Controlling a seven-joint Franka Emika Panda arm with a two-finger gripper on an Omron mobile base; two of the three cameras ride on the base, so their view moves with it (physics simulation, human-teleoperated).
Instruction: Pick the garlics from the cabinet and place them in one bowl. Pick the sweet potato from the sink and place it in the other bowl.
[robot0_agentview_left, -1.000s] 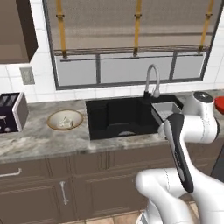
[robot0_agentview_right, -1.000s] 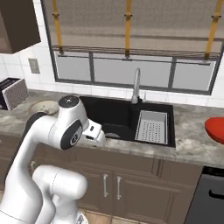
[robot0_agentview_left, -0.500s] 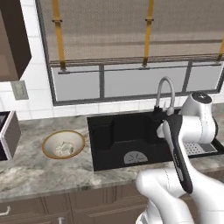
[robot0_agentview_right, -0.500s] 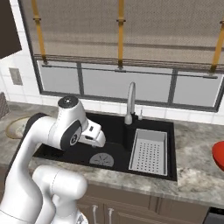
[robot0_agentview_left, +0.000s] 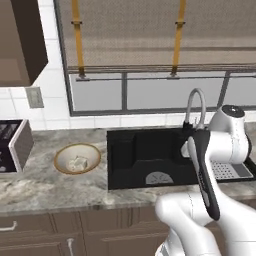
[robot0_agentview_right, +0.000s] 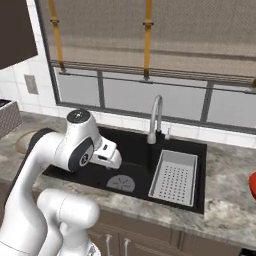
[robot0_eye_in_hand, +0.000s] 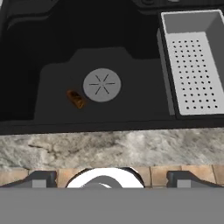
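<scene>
Black basin: the sink (robot0_eye_in_hand: 52, 52) is sunk into the grey marbled desk (robot0_agentview_left: 60, 187), with its round grey drain (robot0_eye_in_hand: 102, 85) on the floor.
Sweet potato: the sweet potato (robot0_eye_in_hand: 75, 99) lies on the sink floor, just beside the drain, on the side away from the tray, apart from the walls.
Tray: the grey perforated tray (robot0_agentview_right: 174, 178) sits in the sink at the end away from the tan bowl; nothing lies in it.
Faucet: the curved silver faucet (robot0_agentview_right: 155, 119) stands at the back edge of the sink, next to the tray.
Tan bowl: the tan bowl (robot0_agentview_left: 77, 158) rests on the desk between the sink and the toaster (robot0_agentview_left: 14, 145), with the pale garlics (robot0_agentview_left: 77, 163) lying in it.
Red bowl: the red bowl (robot0_agentview_right: 252, 184) shows only as a sliver at the picture's edge, on the desk beyond the tray end of the sink.
Cabinet: the brown cabinet (robot0_agentview_left: 20, 42) hangs on the wall above the toaster.
Gripper: the gripper (robot0_eye_in_hand: 105, 178) hangs over the front edge of the desk before the sink, fingers spread wide and grasping nothing, well apart from the sweet potato.
</scene>
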